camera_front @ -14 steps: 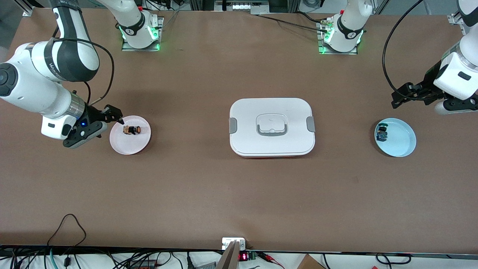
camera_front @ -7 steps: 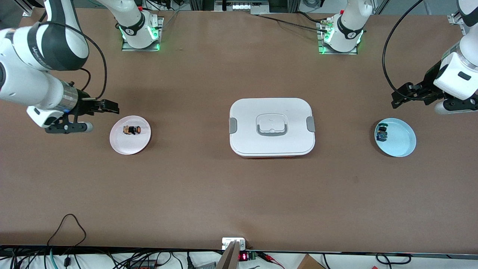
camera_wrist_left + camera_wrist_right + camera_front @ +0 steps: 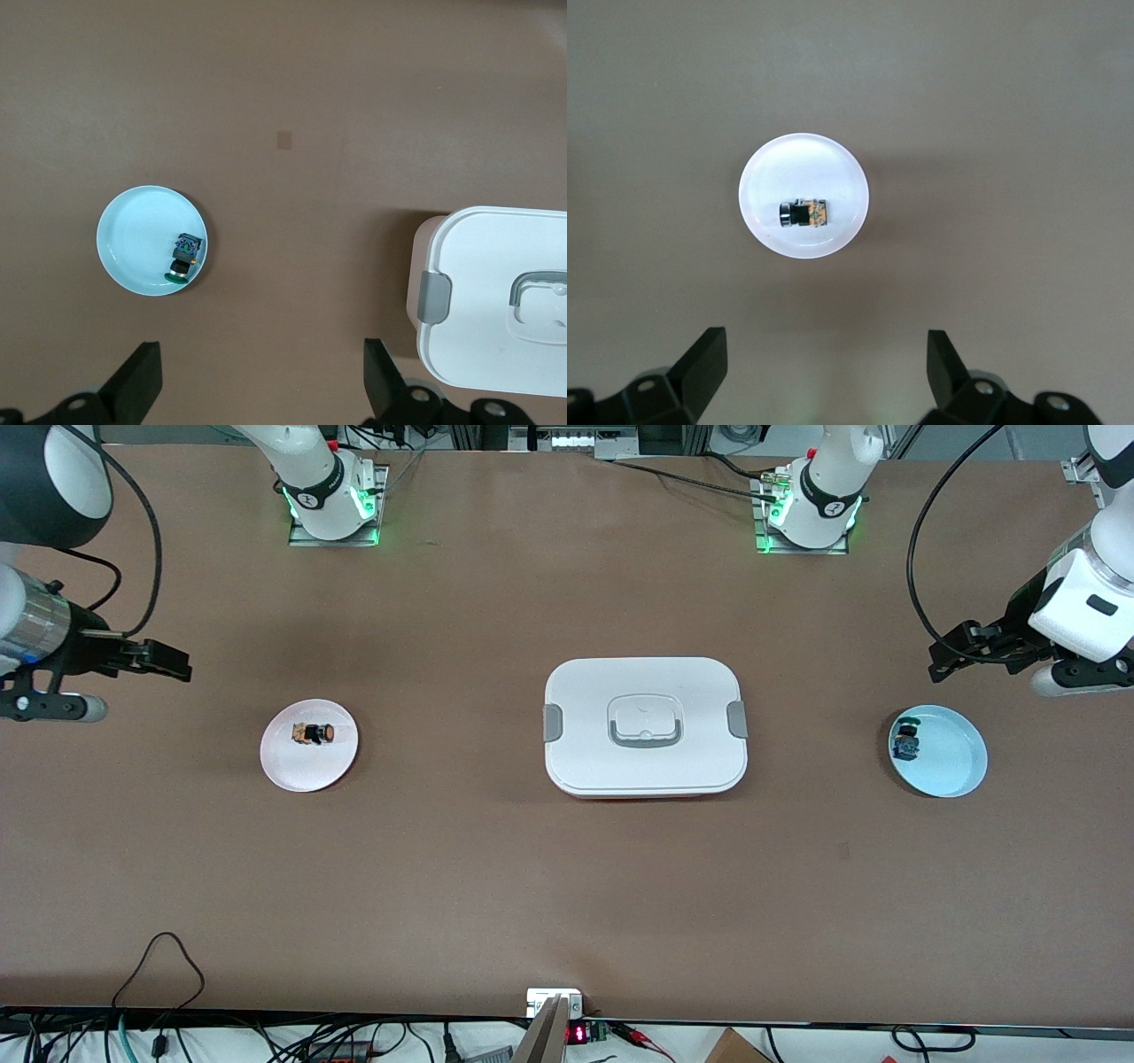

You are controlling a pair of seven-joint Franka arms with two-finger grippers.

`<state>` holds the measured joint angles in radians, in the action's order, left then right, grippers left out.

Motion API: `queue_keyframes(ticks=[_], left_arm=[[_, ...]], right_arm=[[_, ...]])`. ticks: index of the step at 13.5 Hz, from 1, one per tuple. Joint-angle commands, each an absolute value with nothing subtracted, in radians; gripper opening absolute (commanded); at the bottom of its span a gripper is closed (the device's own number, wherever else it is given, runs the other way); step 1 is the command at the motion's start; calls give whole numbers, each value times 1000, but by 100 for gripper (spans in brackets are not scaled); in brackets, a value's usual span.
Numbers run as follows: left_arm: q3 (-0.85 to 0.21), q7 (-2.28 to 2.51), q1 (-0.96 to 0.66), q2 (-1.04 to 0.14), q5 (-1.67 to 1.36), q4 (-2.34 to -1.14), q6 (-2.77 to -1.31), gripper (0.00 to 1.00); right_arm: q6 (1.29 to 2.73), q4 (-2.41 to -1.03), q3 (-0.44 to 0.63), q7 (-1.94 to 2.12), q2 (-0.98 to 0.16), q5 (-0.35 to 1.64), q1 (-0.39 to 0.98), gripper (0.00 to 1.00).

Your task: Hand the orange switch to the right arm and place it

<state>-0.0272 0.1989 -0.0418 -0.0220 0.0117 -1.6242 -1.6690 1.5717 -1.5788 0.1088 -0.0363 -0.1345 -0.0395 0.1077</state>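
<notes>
Arms hover apart, fingers (image 3: 709,359) spread, empty

Light blue dish (image 3: 133,257) on brown worktop (image 3: 292,80), holding a small switch with blue-green parts (image 3: 183,258) against its rim. White lidded box (image 3: 496,310) with grey latch (image 3: 435,296), well apart. Left gripper (image 3: 261,385) above worktop, fingers (image 3: 137,381) spread, empty.

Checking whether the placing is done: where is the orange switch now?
The orange switch lies on the pink plate toward the right arm's end of the table, beside the white box.
</notes>
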Motion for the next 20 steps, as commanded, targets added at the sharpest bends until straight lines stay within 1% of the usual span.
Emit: queue_keyframes(ticks=[1, 2, 3, 6, 7, 10, 13, 15, 20], left_arm=[[-28, 189, -41, -25, 23, -1611, -1660, 100], [-28, 189, -43, -25, 23, -1611, -1660, 100], [-28, 189, -41, -25, 23, -1611, -1660, 100], [-28, 189, -43, -25, 23, -1611, -1660, 100], [-28, 189, -43, -25, 23, -1611, -1660, 100], [-28, 189, -43, -25, 25, -1611, -1660, 100], [-28, 189, -43, -25, 23, -1611, -1660, 100], [-28, 189, -43, -25, 23, -1611, -1660, 100], [-28, 189, -43, -25, 23, -1611, -1660, 100]], right_arm=[[1561, -1555, 97, -26, -123, -58, 101, 100], [1574, -1568, 98, -28, -109, -51, 100, 100], [1610, -1609, 98, -29, -83, -48, 100, 100], [1735, -1765, 103, -29, 11, -43, 94, 100], [1729, -1770, 106, -37, 17, -41, 83, 100], [1698, -1752, 106, -29, 17, -38, 77, 100], [1677, -1697, 106, -20, 5, -38, 74, 100], [1606, -1655, 103, -25, 3, -40, 75, 100], [1588, -1640, 107, -20, 5, -3, 72, 100]])
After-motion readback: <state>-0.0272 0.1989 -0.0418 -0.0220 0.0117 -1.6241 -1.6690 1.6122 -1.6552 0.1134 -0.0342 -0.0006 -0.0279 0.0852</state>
